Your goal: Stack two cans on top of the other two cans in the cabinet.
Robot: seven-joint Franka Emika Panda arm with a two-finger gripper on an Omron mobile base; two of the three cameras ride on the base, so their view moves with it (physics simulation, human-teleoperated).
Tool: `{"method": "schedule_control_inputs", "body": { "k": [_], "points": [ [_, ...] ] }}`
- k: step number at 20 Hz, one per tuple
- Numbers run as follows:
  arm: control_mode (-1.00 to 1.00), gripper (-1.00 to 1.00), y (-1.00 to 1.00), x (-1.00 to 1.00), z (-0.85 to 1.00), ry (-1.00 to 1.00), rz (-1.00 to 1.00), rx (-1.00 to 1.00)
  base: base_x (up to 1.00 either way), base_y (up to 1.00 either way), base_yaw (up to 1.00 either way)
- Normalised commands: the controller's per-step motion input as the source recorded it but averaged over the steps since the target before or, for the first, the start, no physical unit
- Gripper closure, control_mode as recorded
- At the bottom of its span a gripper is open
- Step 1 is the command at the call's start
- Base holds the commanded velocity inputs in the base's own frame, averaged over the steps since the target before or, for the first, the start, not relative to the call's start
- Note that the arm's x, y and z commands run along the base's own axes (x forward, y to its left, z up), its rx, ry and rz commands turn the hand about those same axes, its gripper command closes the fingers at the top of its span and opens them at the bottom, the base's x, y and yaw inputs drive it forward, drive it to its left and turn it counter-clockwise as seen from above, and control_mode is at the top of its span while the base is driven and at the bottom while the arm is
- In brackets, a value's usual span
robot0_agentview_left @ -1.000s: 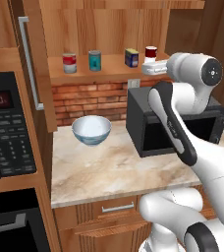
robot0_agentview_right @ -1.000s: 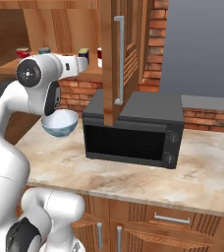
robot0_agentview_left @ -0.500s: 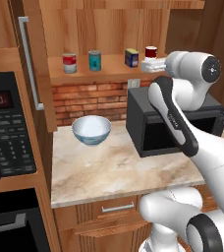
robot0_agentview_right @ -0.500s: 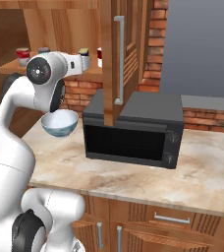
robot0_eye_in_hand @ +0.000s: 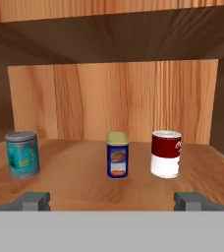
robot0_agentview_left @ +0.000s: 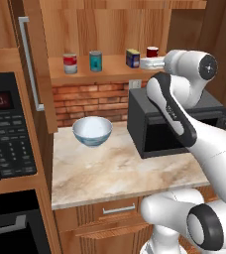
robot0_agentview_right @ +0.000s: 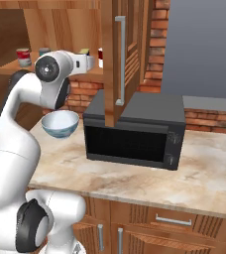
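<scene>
Compared with one second ago, my arm is reaching a little further in toward the cabinet shelf, and my hand is now standing closer to the blue can; the cans themselves are not moving. My gripper is staying wide open, its two tips far apart at the front edge of the shelf, and it is holding nothing.

Nearest to me, the dark blue can with the yellow lid is standing upright, almost straight ahead. Just beside it is standing the white can with the dark red upper band. Well apart on the other side, the teal can with silver rims is standing. The silver can with the red and white label is standing at the far end of the shelf, near the open door with the long bar handle. All four are standing on the plank, none is stacked.

Below the shelf, a marble counter is carrying a pale blue bowl and a black microwave, with a brick wall behind.

I cannot read any writing on the labels.
</scene>
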Motion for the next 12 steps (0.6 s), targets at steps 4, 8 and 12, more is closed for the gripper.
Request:
{"method": "schedule_control_inputs", "body": {
  "k": [4,8,12],
  "points": [
    [-1.00,-1.00,0.00,0.17,-0.13,0.00,0.00,0.07,0.00,0.00,0.00],
    [-1.00,-1.00,0.00,0.14,-0.13,0.00,0.00,0.04,0.00,0.00,0.00],
    [-1.00,-1.00,-0.01,0.20,-0.06,0.00,0.00,0.00,0.00,0.00,0.00]
  ]
}}
